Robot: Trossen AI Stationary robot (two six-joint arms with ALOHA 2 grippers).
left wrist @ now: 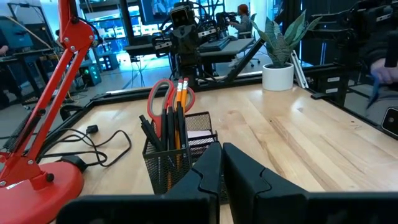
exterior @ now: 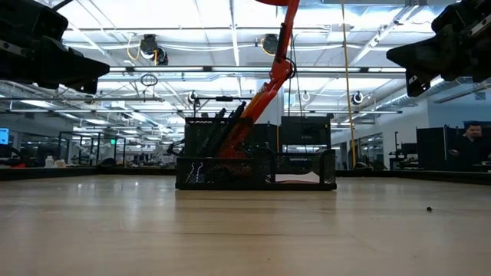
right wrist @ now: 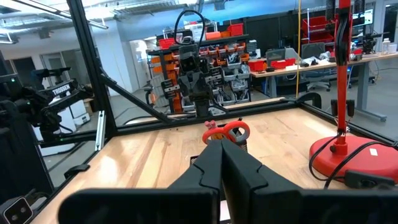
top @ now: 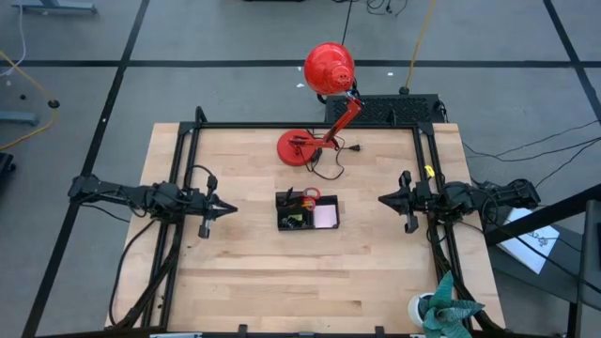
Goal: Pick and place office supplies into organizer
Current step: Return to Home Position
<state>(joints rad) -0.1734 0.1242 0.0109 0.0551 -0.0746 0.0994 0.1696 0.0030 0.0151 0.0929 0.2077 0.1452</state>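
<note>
Robo lab: benches [right wrist: 348, 61] w/ parts bins [right wrist: 281, 63].

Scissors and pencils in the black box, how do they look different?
The scissors show red looped handles; the pencils are thin, straight orange sticks. There is one pair of scissors but two pencils. Both stand upright together in the taller section of the black organizer.

Organizer [top: 306, 211] sits centered on the bench [top: 235, 282], lamp [top: 299, 148] just behind. Scissors [top: 311, 194] stand in its left section, sticky pad [top: 325, 217] in the right. Left hand [top: 228, 208] and right hand [top: 383, 198] flank it.
</note>
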